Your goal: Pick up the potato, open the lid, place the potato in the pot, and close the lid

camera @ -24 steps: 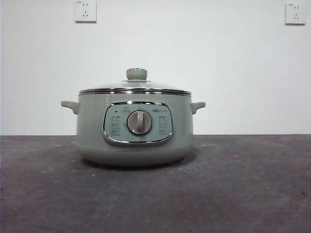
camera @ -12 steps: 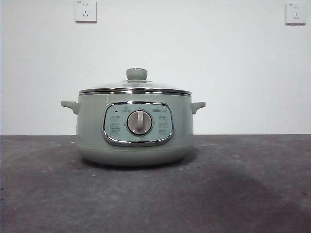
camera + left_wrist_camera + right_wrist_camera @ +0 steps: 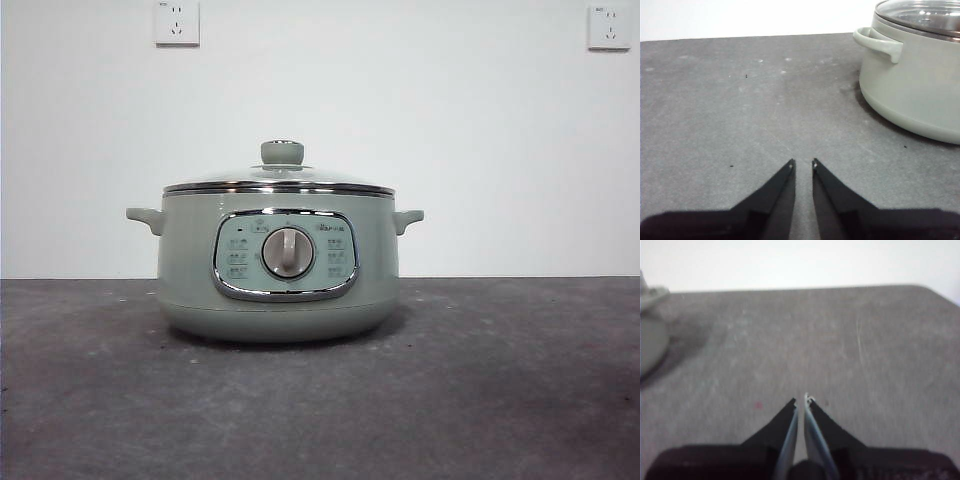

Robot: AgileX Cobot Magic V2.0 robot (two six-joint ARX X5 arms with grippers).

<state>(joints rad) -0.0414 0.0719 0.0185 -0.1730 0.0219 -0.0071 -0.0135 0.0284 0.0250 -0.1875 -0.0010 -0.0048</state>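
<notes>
The pale green pot (image 3: 185, 270) stands in the middle of the dark table, with its control panel and silver dial (image 3: 288, 252) facing the front view. The glass lid (image 3: 320, 179) with its green knob (image 3: 282, 152) sits closed on the pot. The potato is out of view in every frame. My left gripper (image 3: 802, 163) hovers low over bare table beside the pot (image 3: 920, 90), jaws shut and empty. My right gripper (image 3: 801, 400) is over bare table on the pot's other side (image 3: 649, 340), jaws shut and empty. Neither arm shows in the front view.
The grey table (image 3: 500, 400) ends at a white wall with two sockets (image 3: 176, 22). In the right wrist view the table's far corner (image 3: 940, 292) is rounded.
</notes>
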